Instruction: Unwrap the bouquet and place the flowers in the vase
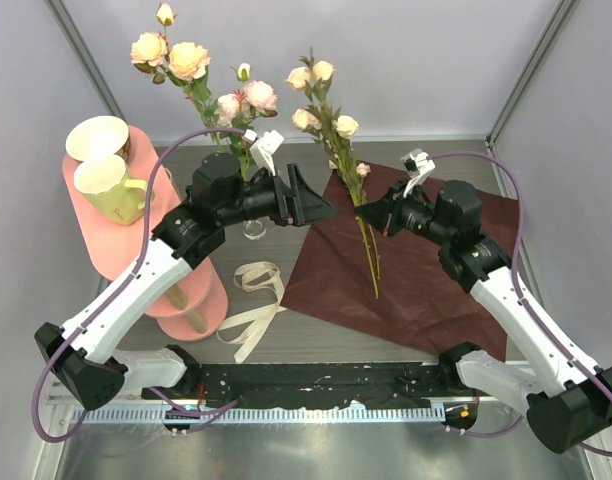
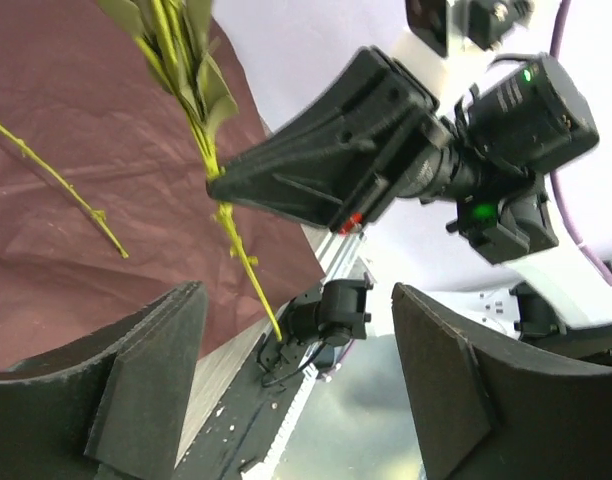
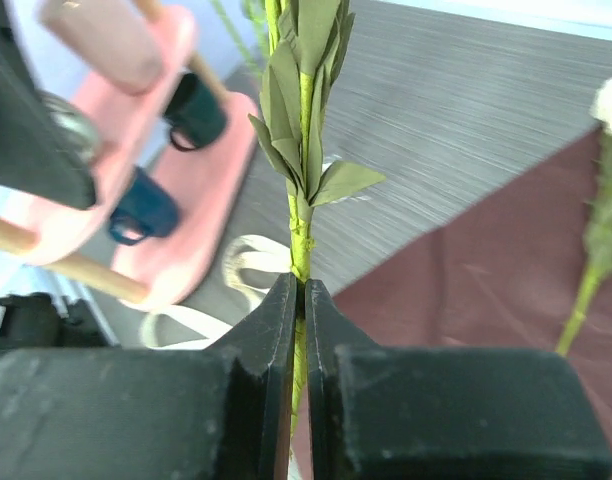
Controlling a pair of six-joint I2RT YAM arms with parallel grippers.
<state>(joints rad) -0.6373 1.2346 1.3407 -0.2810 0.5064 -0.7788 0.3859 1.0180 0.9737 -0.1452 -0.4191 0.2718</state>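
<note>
1. Two pincers face each other over the bench [image 1: 316,335]. The right pincer [image 3: 299,292] is clamped tight on the green stem of one sprig [image 1: 324,100] and holds it upright above the dark red paper [image 1: 426,280]. The left pincer [image 2: 296,300] has its jaws wide apart and nothing between them
2. One vase [image 1: 252,230], clear glass, stands on the bench just left of the paper. It is half hidden behind the left arm, and flowers [image 1: 186,60] rise out of it
3. I'd say the unwrapping is done: the paper lies flat and the cream ribbon [image 1: 254,300] sits loose beside it. The step in hand looks like carrying sprigs across to the vase
4. Next, as I judge it, the held stem's lower end must be brought over that narrow mouth and lowered straight. The left pincer sits between sprig and vase, so it must either take the stem or clear off
5. The count:
   - one vase, one paper, one ribbon
   - one held sprig with about four blooms
   - one loose stem [image 2: 56,180] that seems to lie on the paper
   - one pink stand [image 1: 116,240] carrying one yellow-green mug [image 1: 108,187], one cream cup [image 1: 96,137] and two dark mugs [image 3: 196,105] below
   - I cannot count the stems in the vase
</note>
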